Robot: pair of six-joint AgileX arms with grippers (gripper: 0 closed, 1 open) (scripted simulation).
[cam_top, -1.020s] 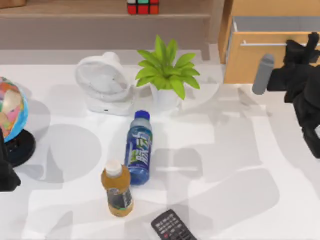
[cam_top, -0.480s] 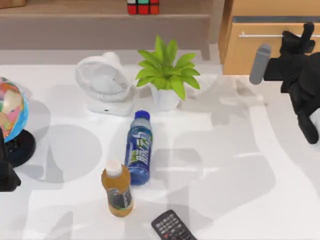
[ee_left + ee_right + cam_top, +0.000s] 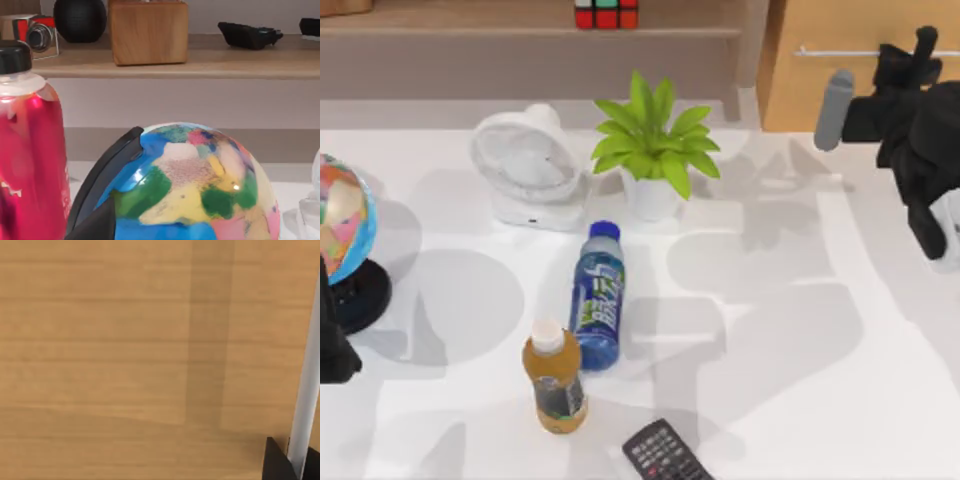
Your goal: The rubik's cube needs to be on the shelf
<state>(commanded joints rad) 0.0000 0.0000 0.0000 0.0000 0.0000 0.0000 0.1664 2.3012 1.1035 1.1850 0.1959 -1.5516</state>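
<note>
The rubik's cube (image 3: 605,14) sits on the light-brown shelf (image 3: 470,18) at the back, near its middle, with nothing touching it. My right gripper (image 3: 923,45) is far to the cube's right, at the silver handle (image 3: 840,52) of the light-wood drawer cabinet (image 3: 820,95). In the right wrist view the handle (image 3: 306,390) runs between my two black fingertips (image 3: 276,464), against the closed drawer front (image 3: 125,340). My left arm (image 3: 332,345) stays parked at the table's left edge, beside the globe.
On the table stand a white fan (image 3: 525,165), a potted plant (image 3: 655,150), a blue bottle (image 3: 598,295), an orange-juice bottle (image 3: 553,380), a remote (image 3: 665,455) and a globe (image 3: 340,225). A red bottle (image 3: 30,150) stands beside the globe (image 3: 190,185).
The drawer slid from open to fully shut, and my right gripper moved back toward the cabinet with the handle. The cube and left arm did not move.
</note>
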